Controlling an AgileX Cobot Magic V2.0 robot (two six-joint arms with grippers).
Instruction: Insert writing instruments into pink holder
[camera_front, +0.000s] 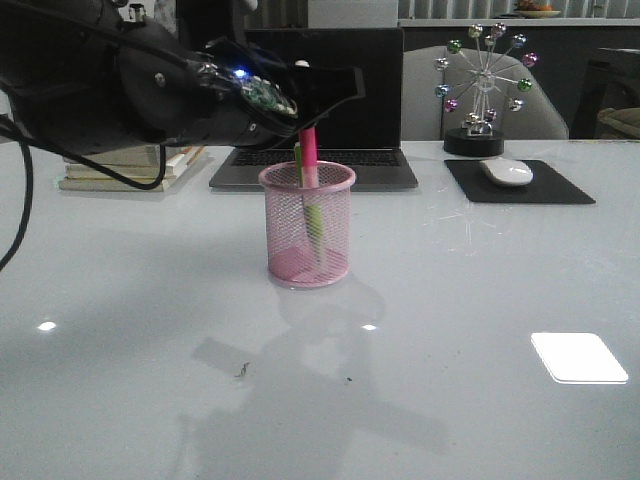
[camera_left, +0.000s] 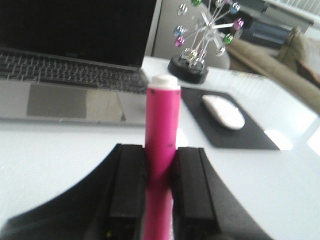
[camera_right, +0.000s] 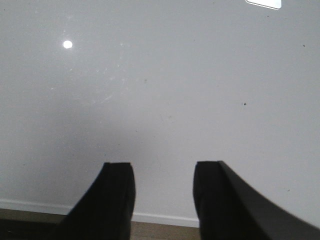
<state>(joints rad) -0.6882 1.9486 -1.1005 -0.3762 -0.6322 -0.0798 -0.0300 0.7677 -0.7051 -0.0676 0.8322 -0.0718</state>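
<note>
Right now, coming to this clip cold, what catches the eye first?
The pink holder at the table's centre draws the eye, with the left end effector directly above it, shut on the pink marker whose lower end dips past the rim. A green marker already leans inside the mesh. Behind stand a laptop and, to the right, a ferris-wheel ornament beside a white mouse on its dark pad.

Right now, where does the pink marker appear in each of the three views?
Front view: the pink marker stands over the pink holder, under the left gripper.
Left wrist view: it is upright between the fingers.
Right wrist view: not in it.
Shared landmark: the laptop, behind the marker in both.
</note>
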